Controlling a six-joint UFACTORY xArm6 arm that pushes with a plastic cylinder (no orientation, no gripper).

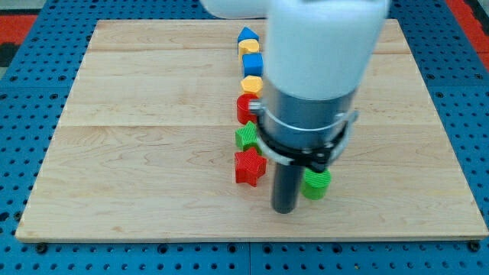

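My tip [285, 210], a bare dark rod with nothing to open or hold, rests on the pale wooden desk [137, 153] near its bottom edge, touching the green cylinder block [317, 184] and beside the red star block [249, 166], which ends a mid-desk column of blocks.

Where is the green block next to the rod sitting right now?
The green block sits near the wooden board's bottom edge, right of centre, touching or almost touching my tip on its right; the red star lies left of the rod.
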